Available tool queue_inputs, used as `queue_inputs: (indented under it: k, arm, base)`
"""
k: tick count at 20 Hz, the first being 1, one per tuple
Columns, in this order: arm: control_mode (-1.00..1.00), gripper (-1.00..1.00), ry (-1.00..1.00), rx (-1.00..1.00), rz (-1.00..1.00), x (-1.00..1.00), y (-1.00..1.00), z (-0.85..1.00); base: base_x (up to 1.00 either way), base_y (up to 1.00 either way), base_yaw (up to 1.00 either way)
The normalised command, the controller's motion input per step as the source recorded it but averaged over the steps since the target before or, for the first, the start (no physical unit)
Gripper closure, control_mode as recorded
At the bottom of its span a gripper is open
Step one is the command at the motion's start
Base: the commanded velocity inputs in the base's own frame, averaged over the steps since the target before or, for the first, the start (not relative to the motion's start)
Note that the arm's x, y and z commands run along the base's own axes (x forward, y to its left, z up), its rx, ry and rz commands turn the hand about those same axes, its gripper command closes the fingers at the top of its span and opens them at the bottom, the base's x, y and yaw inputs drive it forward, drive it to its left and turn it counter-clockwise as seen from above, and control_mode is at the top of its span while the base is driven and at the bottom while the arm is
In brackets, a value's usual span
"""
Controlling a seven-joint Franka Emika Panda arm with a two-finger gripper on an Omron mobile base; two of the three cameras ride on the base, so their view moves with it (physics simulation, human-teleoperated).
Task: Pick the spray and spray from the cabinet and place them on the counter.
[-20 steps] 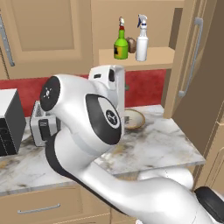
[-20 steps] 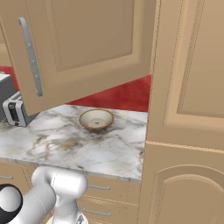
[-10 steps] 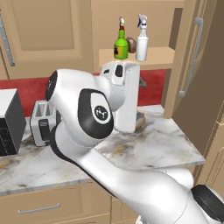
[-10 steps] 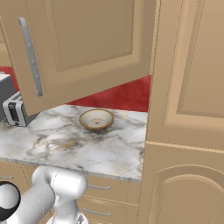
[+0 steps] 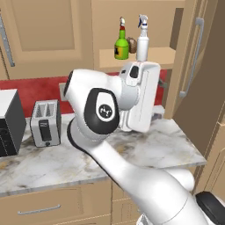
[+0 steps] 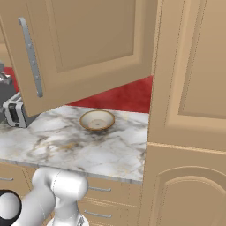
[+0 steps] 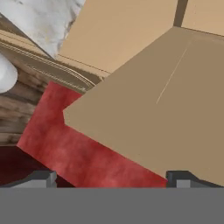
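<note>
Standing upright on the cabinet [image 5: 140, 57] shelf: the green bottle and the white spray.

Both base views overlook the counter [image 5: 176, 145]; hand view close under the cabinet [image 7: 144, 87].

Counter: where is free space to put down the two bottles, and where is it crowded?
The counter is bare between the toaster and bowl, and along the front edge. Another bare patch lies right of the bowl, toward the tall cabinet. The left end by the toaster is crowded.
</note>
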Motion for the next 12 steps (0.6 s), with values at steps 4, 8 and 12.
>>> queue_inputs:
  k: [4,8,12]
  arm:
    - [-1.00,-1.00,0.01,-0.01,-0.02,0.09,-0.09,0.00]
    - [-1.00,-1.00,0.00,-0.03,-0.03,0.18,0.00,0.00]
    - [-1.00,-1.00,0.02,-0.04,-0.07,0.32,0.00,0.00]
  base:
    - [0.00,0.00,0.00]
    - [0.00,0.00,0.00]
    - [0.00,0.00,0.00]
